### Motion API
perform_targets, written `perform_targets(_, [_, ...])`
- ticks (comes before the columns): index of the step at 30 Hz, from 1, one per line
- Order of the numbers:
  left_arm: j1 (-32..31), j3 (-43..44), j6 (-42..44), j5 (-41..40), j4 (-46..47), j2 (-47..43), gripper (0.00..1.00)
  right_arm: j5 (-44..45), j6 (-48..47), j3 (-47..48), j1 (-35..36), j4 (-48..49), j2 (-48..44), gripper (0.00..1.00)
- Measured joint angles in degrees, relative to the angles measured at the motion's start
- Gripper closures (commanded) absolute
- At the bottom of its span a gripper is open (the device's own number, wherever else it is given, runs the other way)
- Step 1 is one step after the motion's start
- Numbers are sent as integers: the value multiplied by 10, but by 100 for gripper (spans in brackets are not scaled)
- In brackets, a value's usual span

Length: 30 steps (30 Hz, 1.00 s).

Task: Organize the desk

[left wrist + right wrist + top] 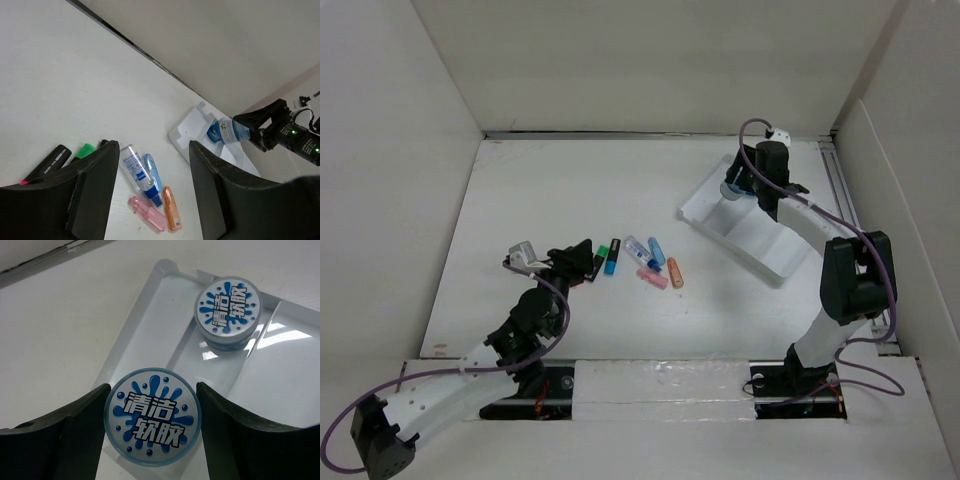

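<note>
Right gripper (151, 400) is closed around a round jar (152, 416) with a blue splash label and holds it over the corner of the white tray (180, 365). The tray sits at the far right of the desk (570, 190). A second jar (228, 310) of the same kind lies in the end compartment of the tray. Left gripper (152, 145) hangs with jaws wide apart above the middle of the desk, left of a clear bottle (136, 167), near a pink tube (148, 213), an orange tube (171, 215) and a green highlighter (84, 151).
</note>
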Motion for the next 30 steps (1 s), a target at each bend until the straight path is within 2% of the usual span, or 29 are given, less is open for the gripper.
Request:
perform_targets(15, [0, 2, 15, 14, 9, 52, 46, -25, 3, -12, -25, -24, 21, 58])
perform_targets(22, [0, 24, 23, 28, 10, 92, 33, -25, 3, -10, -18, -54, 52, 51])
perform_targets(24, [0, 31, 23, 33, 10, 104, 30, -22, 2, -10, -14, -56, 52, 44])
perform_targets(26, [0, 35, 25, 37, 11, 116, 26, -17, 2, -10, -10, -56, 52, 26])
perform_targets(28, [0, 39, 27, 38, 8, 131, 23, -12, 1, -10, -6, -56, 52, 20])
perform_targets(30, [0, 47, 28, 40, 7, 147, 22, -8, 1, -10, -2, -54, 52, 9])
